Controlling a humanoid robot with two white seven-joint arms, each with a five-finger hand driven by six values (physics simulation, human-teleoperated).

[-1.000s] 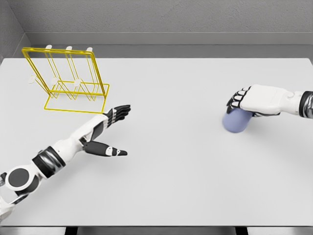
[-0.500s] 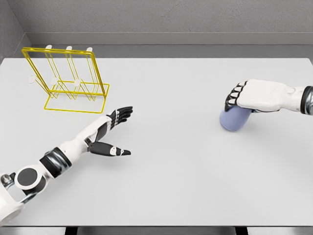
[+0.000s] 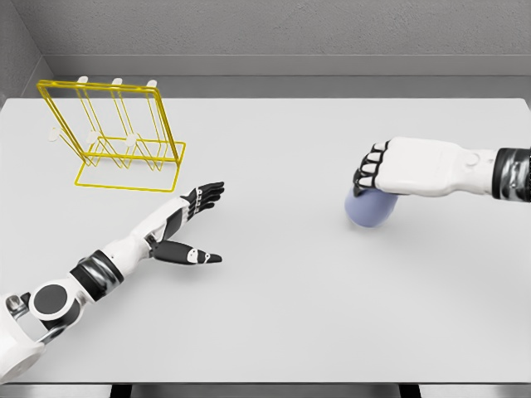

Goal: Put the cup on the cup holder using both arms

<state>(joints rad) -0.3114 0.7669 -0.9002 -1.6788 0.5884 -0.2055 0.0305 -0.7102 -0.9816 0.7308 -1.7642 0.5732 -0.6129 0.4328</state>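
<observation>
A pale blue cup (image 3: 370, 209) hangs under my right hand (image 3: 371, 174), whose fingers are curled over its top and shut on it, right of the table's middle. The hand hides the cup's upper part. The yellow wire cup holder (image 3: 112, 133) with white-tipped pegs stands at the far left of the table. My left hand (image 3: 202, 220) lies low over the table in front of the holder, its fingers spread flat and thumb out, holding nothing. A wide gap of table separates the two hands.
The white table (image 3: 274, 307) ends at a grey back wall, with a grey side wall at the left. The table's front edge runs along the bottom of the view.
My right hand has carried the cup leftward and a little toward the front. The left arm has shifted slightly, its hand staying open in about the same place.
</observation>
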